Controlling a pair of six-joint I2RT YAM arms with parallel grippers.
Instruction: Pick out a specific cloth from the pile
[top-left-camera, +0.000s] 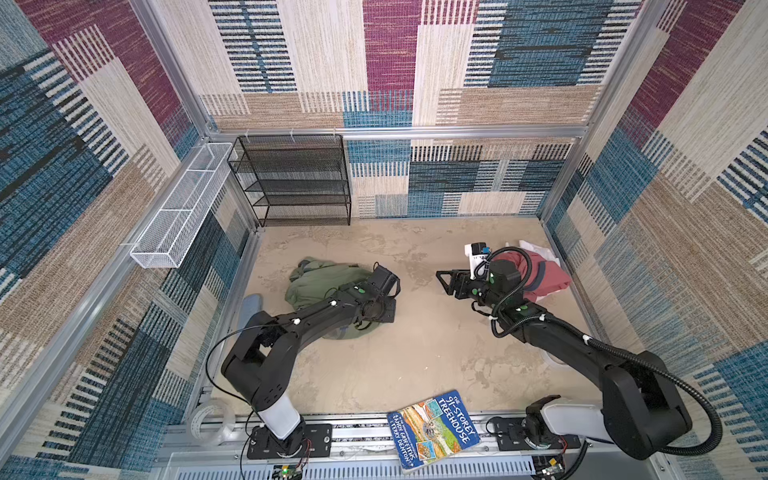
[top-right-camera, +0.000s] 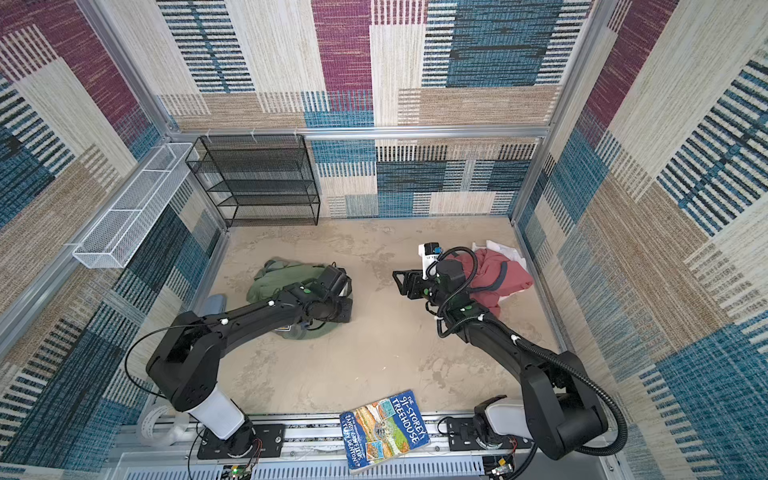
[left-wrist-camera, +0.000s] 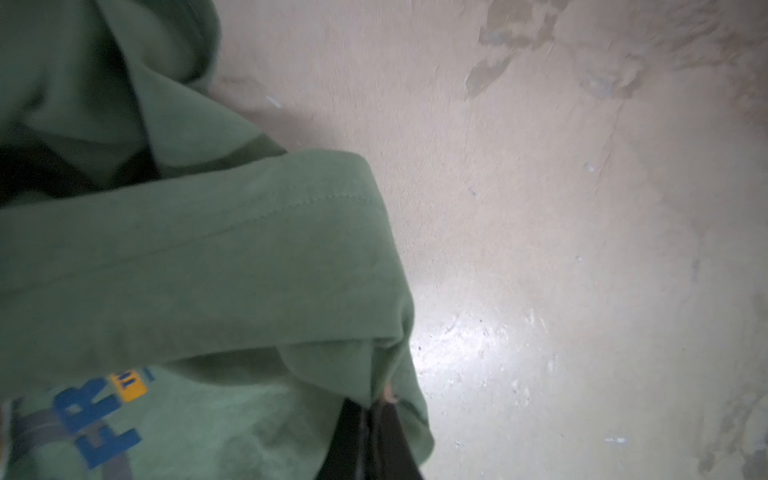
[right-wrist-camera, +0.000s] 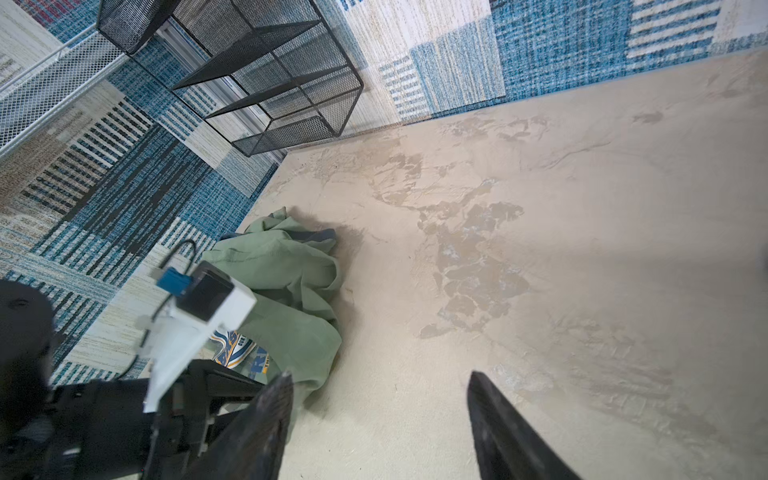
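Top views both show the olive-green T-shirt crumpled on the desk, beyond the book and toward the left arm's side of it. It is well apart from the pile, which lies beyond the book on the right arm's side: a dusty-red garment over a white garment. The shirt's long axis slants from its far end back toward the book, and the left arm's wrist stands over the end nearer the book, hiding its fingers. The right gripper hovers between shirt and pile, nearer the pile, with its tips turned toward the shirt.

Left wrist view: the left gripper is clenched, its dark fingers pressed together on a fold at the shirt's edge. Blue and yellow lettering shows on the fabric close by.

Right wrist view: the right gripper is released, jaws wide over bare desk and holding nothing. The shirt lies ahead of it, not touching.

The left arm is the nearer one and has the hold. Since the pinch sits at one end, a lift would likely let the rest of the shirt hang or trail along that slanted axis.
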